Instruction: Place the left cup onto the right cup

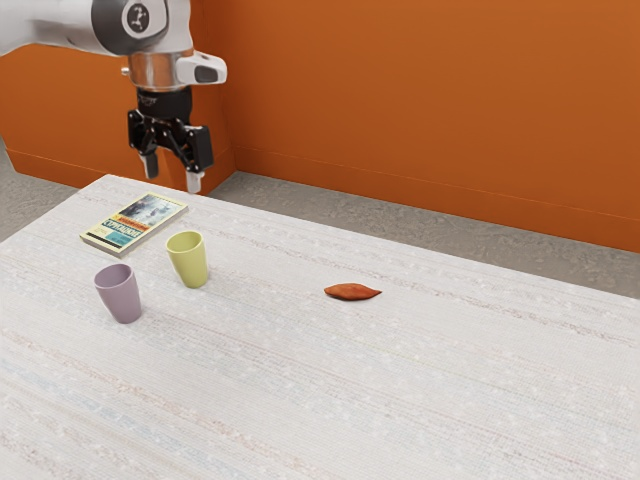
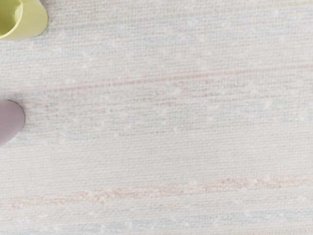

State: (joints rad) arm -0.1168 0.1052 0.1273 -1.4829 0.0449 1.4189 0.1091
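Note:
Two upright cups stand on the pale table. A mauve cup is the one nearer the exterior view's left, and a yellow-green cup stands just to its right and a little farther back. My black gripper hangs open and empty high above the table's far left corner, well above and behind both cups. In the wrist view a part of the yellow-green cup and the edge of the mauve cup show on the table's surface.
A book lies flat just behind the cups, near the table's far left edge. A small orange-brown flat object lies near the table's middle. An orange wall runs along the back.

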